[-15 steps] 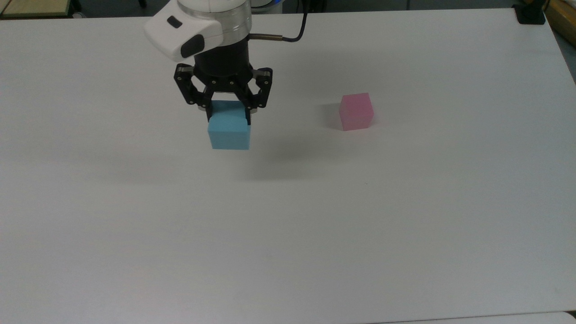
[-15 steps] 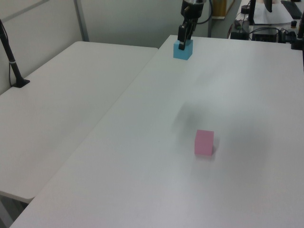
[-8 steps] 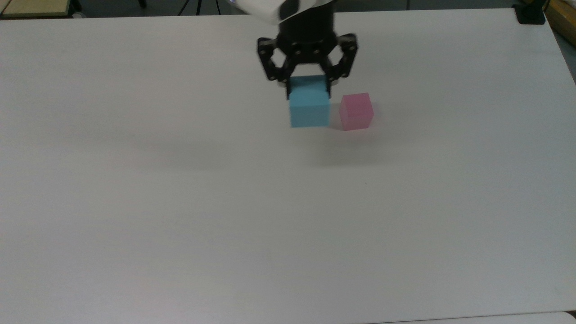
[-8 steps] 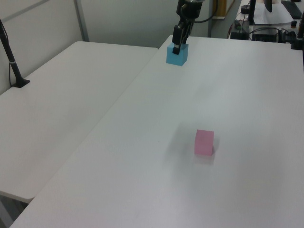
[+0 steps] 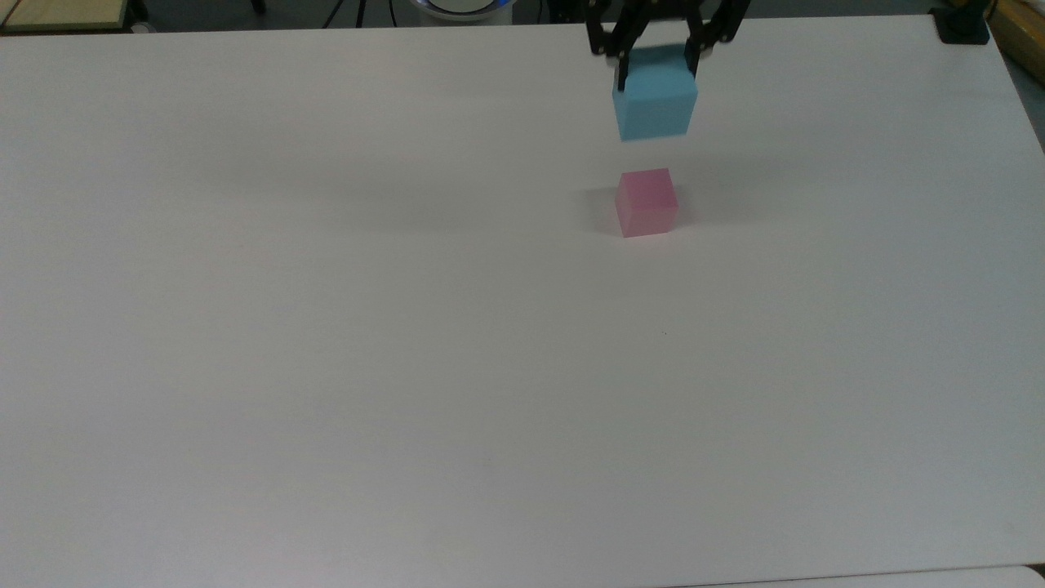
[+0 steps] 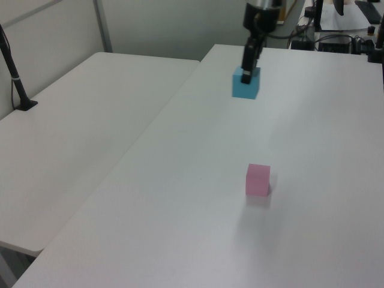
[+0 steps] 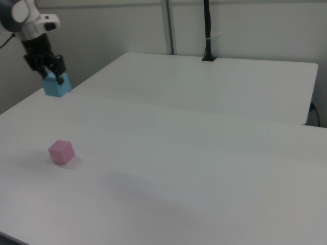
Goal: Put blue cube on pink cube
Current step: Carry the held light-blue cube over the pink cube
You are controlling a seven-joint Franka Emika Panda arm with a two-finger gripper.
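White tabletop [image 5: 326, 367], wide and matte, butted against a second white table [image 6: 90, 132] on the left view's left. Pinching the blue cube [image 5: 655, 102] by two opposite sides: black two-finger claw [image 5: 657, 64], fingers clamped against the upper part of the block, held in the air clear of the surface. Below the claw in the top view, apart from the held block with bare table between: the pink cube [image 5: 647, 202], flat on the table, a soft shadow beside it. Open air between claw and pink cube, with no object across the gap. Well away from the claw: a black post [image 7: 207, 30] standing at the far table's edge in the right view, and a dark clamp [image 5: 962, 24] at the top view's upper right corner. Behind the claw in the left view, desks with cables and equipment [image 6: 336, 36].
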